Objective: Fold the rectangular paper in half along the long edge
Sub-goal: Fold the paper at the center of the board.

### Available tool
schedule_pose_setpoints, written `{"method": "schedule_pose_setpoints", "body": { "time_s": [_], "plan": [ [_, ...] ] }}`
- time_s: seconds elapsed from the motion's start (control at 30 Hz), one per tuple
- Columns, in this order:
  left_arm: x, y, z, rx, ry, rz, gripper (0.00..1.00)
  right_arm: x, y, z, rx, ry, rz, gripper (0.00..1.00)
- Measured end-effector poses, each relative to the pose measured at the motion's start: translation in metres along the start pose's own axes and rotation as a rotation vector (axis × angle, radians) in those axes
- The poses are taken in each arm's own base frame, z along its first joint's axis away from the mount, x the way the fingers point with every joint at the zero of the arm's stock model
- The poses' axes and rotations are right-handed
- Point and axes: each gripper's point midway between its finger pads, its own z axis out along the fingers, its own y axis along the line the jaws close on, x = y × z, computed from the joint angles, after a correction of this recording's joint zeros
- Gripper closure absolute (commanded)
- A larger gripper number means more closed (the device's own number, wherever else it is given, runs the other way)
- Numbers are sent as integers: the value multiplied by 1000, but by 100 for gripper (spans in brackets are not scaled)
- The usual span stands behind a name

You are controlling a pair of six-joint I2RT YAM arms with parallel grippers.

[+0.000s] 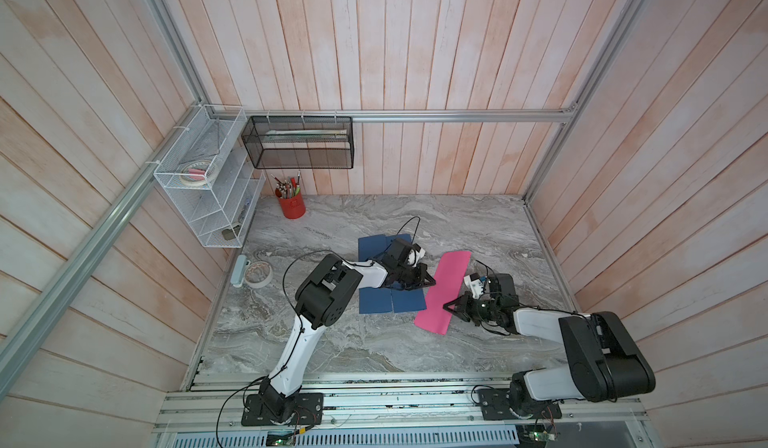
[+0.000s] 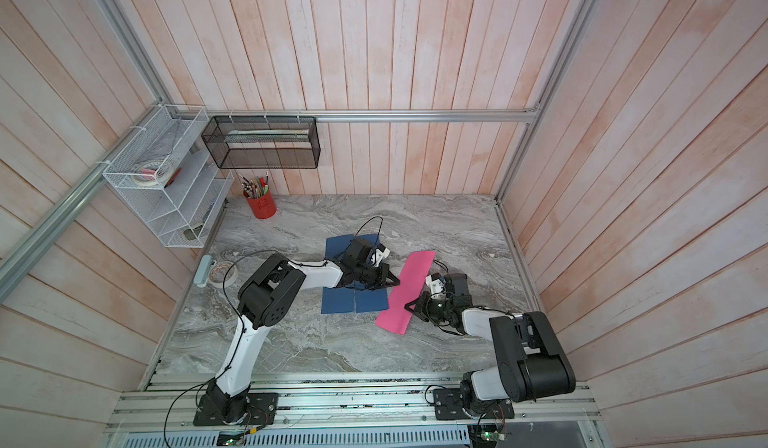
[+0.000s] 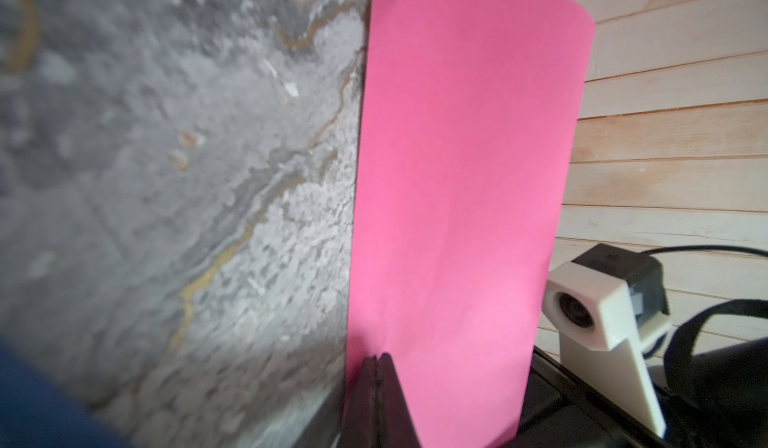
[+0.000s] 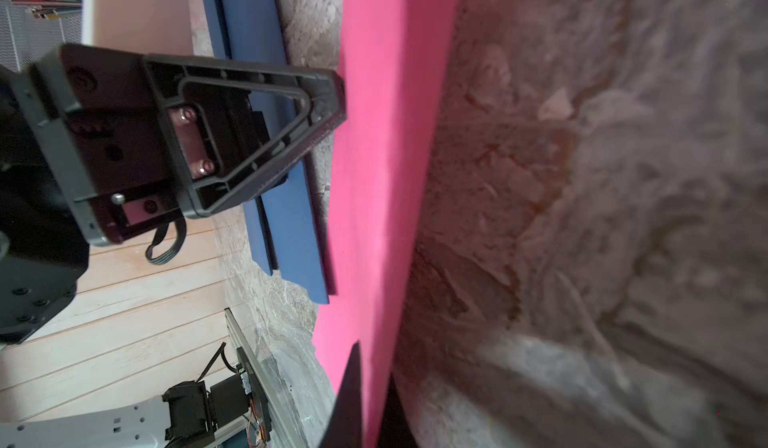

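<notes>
Judging by its narrow shape, the paper (image 1: 442,292), lying right of centre in both top views, is taken as already doubled over; creasing seems left to do. The left gripper (image 1: 432,282) is pressed on its left edge, fingers clenched empty. The right gripper (image 1: 446,305) is clamped on its right edge.

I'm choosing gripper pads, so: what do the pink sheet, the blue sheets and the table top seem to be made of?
Pink sheet: thin matte paper, probably; it curves smoothly and shows faint creases. Blue sheets: matte, stiffer card or foam perhaps; their edges look thick. Table top: grey veined stone look, possibly printed laminate; the pictures cannot settle it.
</notes>
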Motion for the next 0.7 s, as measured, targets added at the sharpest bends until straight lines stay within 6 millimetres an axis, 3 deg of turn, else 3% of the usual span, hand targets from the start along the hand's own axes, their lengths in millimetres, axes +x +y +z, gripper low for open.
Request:
{"method": "schedule_pose_setpoints", "body": {
  "time_s": [0.03, 0.1, 0.27, 0.33, 0.43, 0.7],
  "plan": [
    [0, 0, 0, 0, 0, 0, 100, 1, 0, 0, 1, 1, 4, 75],
    [0, 0, 0, 0, 0, -1, 100, 4, -1, -1, 2, 5, 12, 68],
    [0, 0, 0, 0, 0, -1, 100, 25, 2, -4, -4, 36, 16, 67],
    [0, 0, 0, 0, -1, -1, 100, 29, 8, -7, -14, 38, 8, 76],
    [0, 1, 0, 0, 0, -2, 100, 33, 15, -12, -33, 25, -3, 100],
    [-1, 1, 0, 1, -2, -9, 100, 41, 2, -15, 3, 13, 27, 100]
  ]
}}
